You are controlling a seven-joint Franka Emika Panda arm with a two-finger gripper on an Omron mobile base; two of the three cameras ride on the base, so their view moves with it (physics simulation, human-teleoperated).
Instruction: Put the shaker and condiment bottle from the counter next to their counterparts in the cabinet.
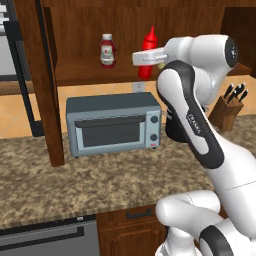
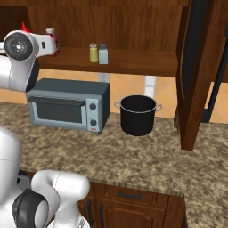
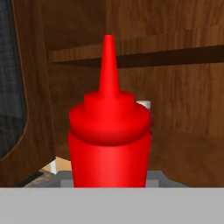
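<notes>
We hold the condiment bottle [image 1: 148, 55] upright in closed jaws, upper centre, beside the ketchup bottle [image 1: 107, 50] in the cabinet [image 1: 80, 70].

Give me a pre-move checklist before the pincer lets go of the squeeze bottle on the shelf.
1. Pincer shut on the condiment bottle: ok.
2. Bottle upright, nozzle up in the hand view: ok.
3. Bottle inside the cabinet, at shelf level: ok.
4. Bottle beside the ketchup bottle, with a gap between them: ok.
5. Bottle base resting on the shelf board: cannot tell.
6. Shaker already next to the yellowish-green shaker on the shelf: ok.
</notes>
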